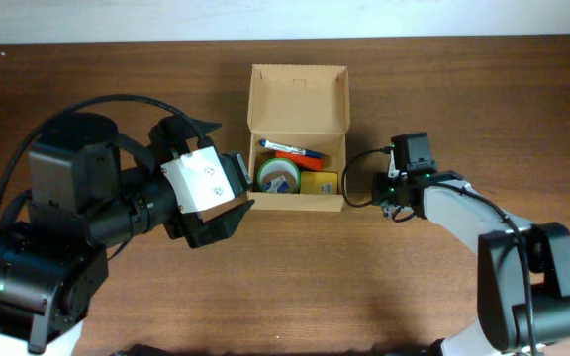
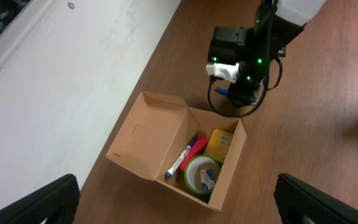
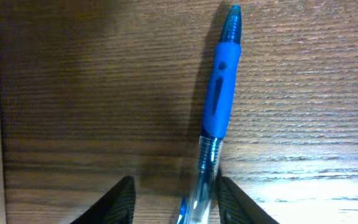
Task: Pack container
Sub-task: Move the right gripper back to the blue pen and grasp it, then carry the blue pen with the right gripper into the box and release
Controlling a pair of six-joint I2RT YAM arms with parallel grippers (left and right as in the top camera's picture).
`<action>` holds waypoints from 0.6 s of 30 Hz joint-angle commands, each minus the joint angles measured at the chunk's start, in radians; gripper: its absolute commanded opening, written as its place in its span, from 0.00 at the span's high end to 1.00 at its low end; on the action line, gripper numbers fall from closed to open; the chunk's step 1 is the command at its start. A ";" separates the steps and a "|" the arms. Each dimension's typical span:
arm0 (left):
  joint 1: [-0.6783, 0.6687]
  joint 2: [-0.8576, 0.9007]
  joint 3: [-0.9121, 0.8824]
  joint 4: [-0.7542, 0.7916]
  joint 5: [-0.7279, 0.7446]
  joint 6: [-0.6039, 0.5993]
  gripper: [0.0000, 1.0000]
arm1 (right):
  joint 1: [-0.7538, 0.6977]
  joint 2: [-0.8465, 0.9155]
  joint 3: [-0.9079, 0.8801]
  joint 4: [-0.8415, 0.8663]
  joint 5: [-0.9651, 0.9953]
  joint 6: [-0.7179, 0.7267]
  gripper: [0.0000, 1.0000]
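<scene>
Box [image 1: 298, 84]: near far edge, middle; lid open; tape [image 1: 277, 176], marker [image 1: 295, 151], pad [image 1: 319, 183] inside.
Left gripper [image 2: 176, 183]: fingers wide apart, left of box.
Right gripper [image 3: 174, 186]: fingers apart, pen [image 3: 219, 93] between them, right of box.

Blue pen [image 3: 221, 93], lower end off-frame.

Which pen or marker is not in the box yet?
The blue pen, lying on the table between the right gripper's open fingers. The red marker and white marker lie inside the cardboard box.
</scene>
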 commanded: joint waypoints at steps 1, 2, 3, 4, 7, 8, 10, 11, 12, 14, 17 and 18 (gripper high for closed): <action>0.004 -0.009 0.018 0.000 0.000 0.009 0.00 | -0.003 0.037 -0.006 0.004 0.022 0.009 0.57; 0.004 -0.009 0.018 0.000 0.000 0.009 0.00 | -0.003 0.042 -0.006 0.010 0.021 0.009 0.57; 0.004 -0.009 0.018 0.000 0.000 0.009 0.00 | -0.003 0.047 -0.006 0.013 0.021 0.009 0.62; 0.004 -0.009 0.018 0.000 0.000 0.009 0.00 | -0.003 0.050 -0.006 0.014 0.021 0.009 0.74; 0.004 -0.009 0.018 0.000 0.000 0.009 0.00 | -0.003 0.050 -0.006 0.014 0.021 0.009 0.96; 0.004 -0.009 0.018 0.000 0.000 0.009 0.00 | -0.003 0.050 -0.005 0.014 0.021 0.009 0.96; 0.004 -0.009 0.018 0.000 0.000 0.009 0.00 | -0.003 0.042 0.019 -0.012 0.011 0.008 0.96; 0.004 -0.009 0.018 0.000 0.000 0.009 0.00 | -0.003 0.027 0.051 -0.047 0.000 0.008 0.96; 0.004 -0.009 0.018 0.000 0.000 0.009 0.00 | -0.003 0.008 0.089 -0.086 -0.006 0.008 0.96; 0.004 -0.009 0.018 0.000 0.000 0.009 0.00 | -0.002 -0.050 0.213 -0.221 -0.009 0.008 0.96; 0.004 -0.009 0.018 0.000 0.000 0.009 0.00 | 0.006 -0.135 0.415 -0.398 -0.044 0.007 0.96; 0.004 -0.009 0.018 0.000 0.000 0.009 0.00 | 0.016 -0.156 0.466 -0.424 -0.069 -0.004 0.96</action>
